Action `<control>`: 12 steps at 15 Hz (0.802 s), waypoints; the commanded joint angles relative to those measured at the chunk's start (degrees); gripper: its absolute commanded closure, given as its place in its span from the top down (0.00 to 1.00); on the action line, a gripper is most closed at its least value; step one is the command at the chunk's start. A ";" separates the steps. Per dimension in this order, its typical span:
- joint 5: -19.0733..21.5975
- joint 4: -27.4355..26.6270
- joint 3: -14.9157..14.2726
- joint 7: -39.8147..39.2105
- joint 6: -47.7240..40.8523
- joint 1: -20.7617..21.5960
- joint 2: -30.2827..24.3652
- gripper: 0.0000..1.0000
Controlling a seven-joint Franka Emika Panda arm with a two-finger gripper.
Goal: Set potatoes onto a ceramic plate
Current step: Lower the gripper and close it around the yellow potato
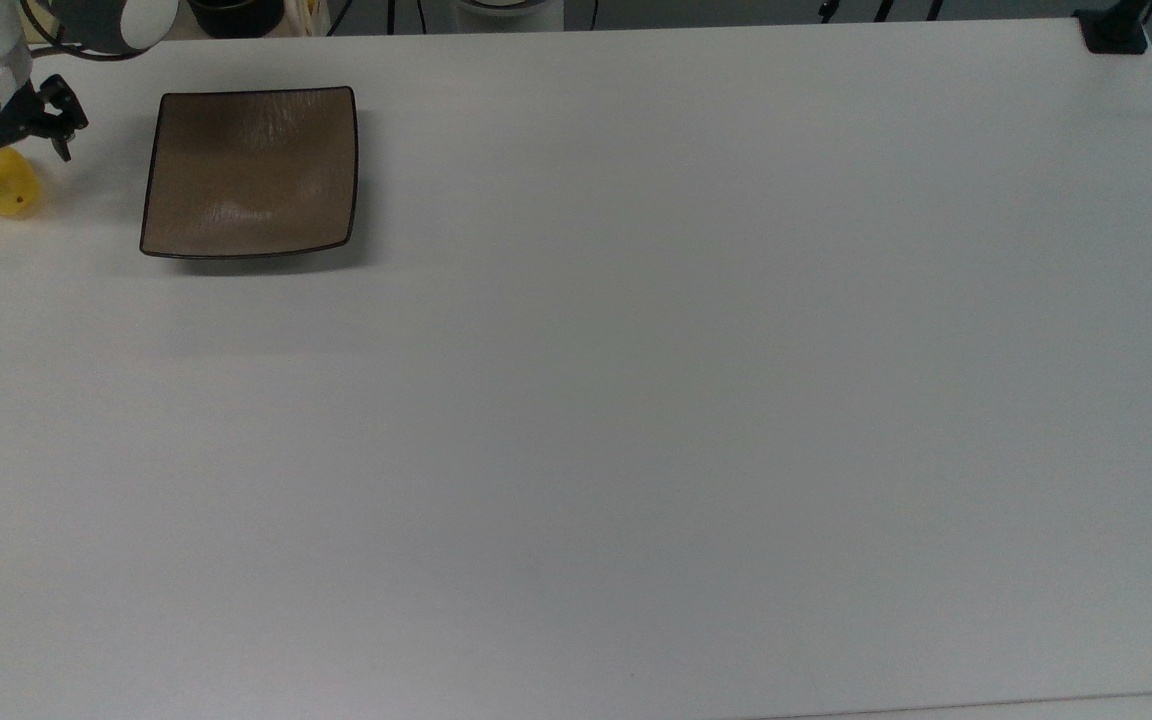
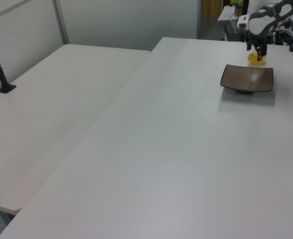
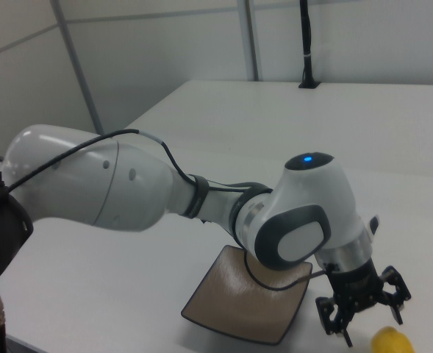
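Hanging with its fingers spread apart, the gripper (image 3: 363,312) is seen just above the potato (image 1: 6,188), one finger on each side and nothing grasped. The yellow lump (image 3: 391,341) lies on the white table (image 1: 636,400), near the top view's left edge. The ceramic plate (image 1: 249,170) is set beside it, apart, toward the top view's right, and holds nothing.

I'm looking across a broad white table (image 1: 636,400); a second white table (image 2: 51,114) is sitting alongside at nine o'clock, pale wall panels (image 2: 126,20) standing behind at twelve.
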 commanded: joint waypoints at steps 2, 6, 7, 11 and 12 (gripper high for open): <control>-0.86 0.75 -0.10 -3.25 3.17 -1.68 1.93 1.00; -0.77 0.83 -0.10 -3.61 4.76 -2.30 3.17 1.00; -0.77 0.83 -0.10 -3.61 4.85 -2.39 3.34 1.00; -0.16 0.83 -0.10 -3.17 7.30 -2.47 4.40 0.90; 0.10 0.83 -0.18 -3.00 7.57 -2.65 4.40 0.72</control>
